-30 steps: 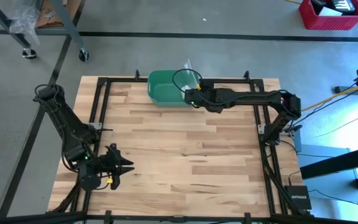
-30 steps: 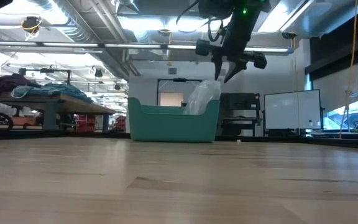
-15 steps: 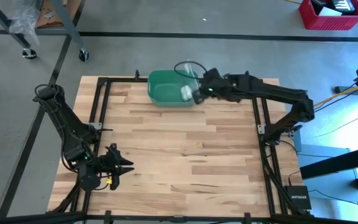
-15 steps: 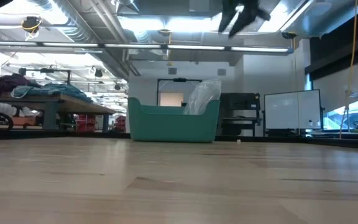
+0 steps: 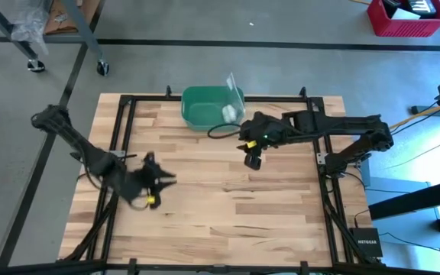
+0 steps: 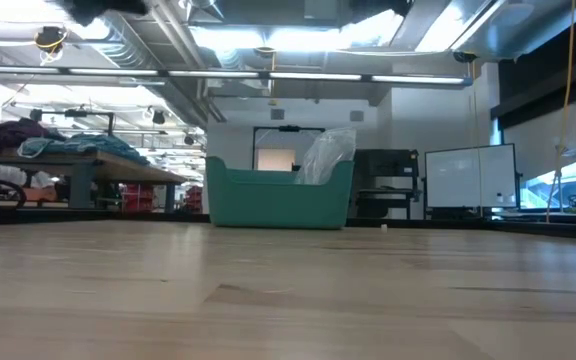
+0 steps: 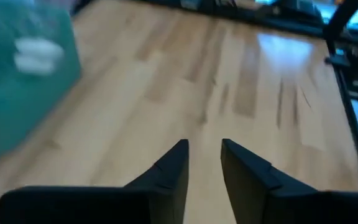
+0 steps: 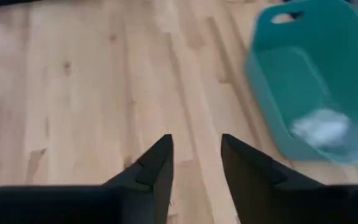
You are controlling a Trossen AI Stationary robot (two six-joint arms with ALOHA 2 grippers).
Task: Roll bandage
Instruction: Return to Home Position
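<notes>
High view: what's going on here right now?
The zip bag with the bandage sits in the green bin at the far edge of the table. Both grippers are empty, fingers slightly apart: the right gripper hangs over the table just in front of the bin, the left gripper over its left half.

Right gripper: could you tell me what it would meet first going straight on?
Probably the bare wooden table; the green bin lies to one side of the right gripper.
</notes>
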